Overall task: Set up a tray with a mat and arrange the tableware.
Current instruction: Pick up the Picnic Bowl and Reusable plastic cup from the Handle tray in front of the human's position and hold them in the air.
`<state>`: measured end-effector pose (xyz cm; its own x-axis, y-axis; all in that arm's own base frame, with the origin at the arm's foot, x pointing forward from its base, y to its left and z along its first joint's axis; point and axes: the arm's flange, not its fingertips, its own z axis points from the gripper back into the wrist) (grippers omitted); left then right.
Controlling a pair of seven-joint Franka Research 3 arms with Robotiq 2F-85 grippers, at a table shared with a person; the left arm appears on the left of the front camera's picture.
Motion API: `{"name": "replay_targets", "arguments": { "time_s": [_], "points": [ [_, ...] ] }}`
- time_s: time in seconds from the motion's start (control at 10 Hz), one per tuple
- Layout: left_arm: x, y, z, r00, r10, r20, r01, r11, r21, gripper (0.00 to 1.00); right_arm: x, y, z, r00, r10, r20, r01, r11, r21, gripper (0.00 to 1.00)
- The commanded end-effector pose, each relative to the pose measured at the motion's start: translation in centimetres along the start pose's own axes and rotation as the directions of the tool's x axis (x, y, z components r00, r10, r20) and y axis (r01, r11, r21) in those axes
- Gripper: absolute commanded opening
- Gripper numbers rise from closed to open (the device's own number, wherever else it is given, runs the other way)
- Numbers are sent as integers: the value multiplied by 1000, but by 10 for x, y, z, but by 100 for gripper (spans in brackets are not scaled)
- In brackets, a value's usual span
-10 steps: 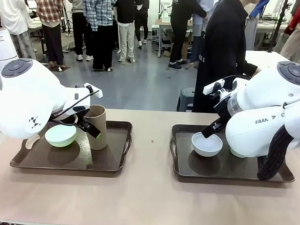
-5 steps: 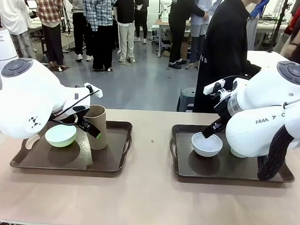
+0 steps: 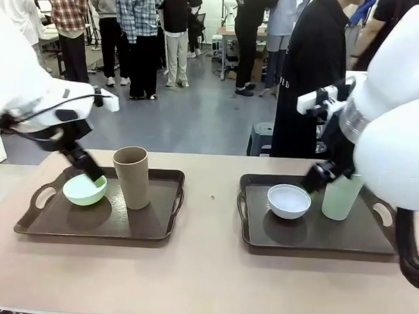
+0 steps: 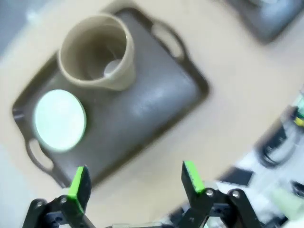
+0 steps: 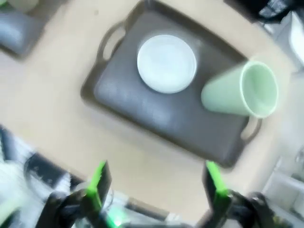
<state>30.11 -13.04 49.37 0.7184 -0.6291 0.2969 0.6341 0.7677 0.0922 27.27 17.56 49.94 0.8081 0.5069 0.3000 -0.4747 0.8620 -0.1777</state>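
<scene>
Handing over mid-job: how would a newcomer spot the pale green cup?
Find the dark tray on the robot's right side of the table. Two things stand on it: a low white bowl and, to its right, the pale green cup. Unlike the bowl, it is tall and green.

On the pale beige tabletop (image 3: 204, 282), the dark brown left tray (image 3: 147, 225) is carrying a mint green bowl (image 3: 84, 190) and a tan brown cup (image 3: 131, 176), while the matching dark brown right tray (image 3: 317, 238) is carrying a pale bluish white bowl (image 3: 289, 201) and a pale green cup (image 3: 341, 196). The white left arm (image 3: 25, 86) and white right arm (image 3: 399, 103) are ending in a black left hand (image 4: 135, 173) and a black right hand (image 5: 156, 173), both wearing bright green pads (image 4: 80, 183). Beyond, a person (image 3: 314, 71) is wearing black against a grey floor (image 3: 197, 122).
</scene>
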Motion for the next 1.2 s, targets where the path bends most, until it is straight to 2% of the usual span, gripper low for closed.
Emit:
{"name": "replay_targets", "arguments": {
  "time_s": [0.0, 0.1, 0.2, 0.3, 0.4, 0.5, 0.6, 0.7, 0.8, 0.9, 1.0, 1.1],
  "points": [
    [-92, -34, 25, 996, -26, -83, 18, 995, -93, 100, -152, 0, -24, 967, -73, -244, 77, 997, 4, 100],
    [0, 0, 0, 1000, 0, 0, 0, 1000, 0, 100, 0, 0, 0, 1000, 0, 0, 0, 1000, 0, 100],
    [0, 0, 0, 1000, 0, 0, 0, 1000, 0, 100, 0, 0, 0, 1000, 0, 0, 0, 1000, 0, 100],
    [-31, -15, 33, 998, -18, -56, 15, 998, -58, 100, -34, 1, 17, 991, -34, -127, 33, 999, -14, 100],
    [-21, 15, 32, 996, 78, 45, -66, 972, -224, 100, -20, -36, 12, 978, -151, -143, 183, 952, 247, 100],
    [-41, 53, 40, 924, 347, 158, -244, 856, -455, 100, -38, -86, 12, 946, -298, -125, 321, 823, 468, 100],
    [-65, 84, 33, 842, 500, 202, -279, 725, -630, 100, -65, -133, 7, 887, -443, -131, 418, 649, 636, 100],
    [-82, 103, 17, 763, 608, 218, -257, 595, -761, 100, -91, -168, -2, 831, -535, -153, 460, 504, 731, 100],
    [-81, 92, 1, 848, 498, 182, -385, 814, -436, 100, -38, -88, 12, 972, -220, -88, 237, 908, 347, 100],
    [-64, 89, 36, 932, 334, 143, -234, 853, -467, 100, -38, -88, 12, 972, -220, -88, 237, 908, 347, 100],
    [-78, 116, 32, 885, 436, 162, -307, 809, -501, 100, -70, -152, 7, 949, -306, -76, 303, 820, 486, 100],
    [-76, 133, 53, 686, 703, 190, -305, 514, -802, 100, -64, -153, 23, 945, -309, -107, 242, 441, 864, 100]
  ]
}}
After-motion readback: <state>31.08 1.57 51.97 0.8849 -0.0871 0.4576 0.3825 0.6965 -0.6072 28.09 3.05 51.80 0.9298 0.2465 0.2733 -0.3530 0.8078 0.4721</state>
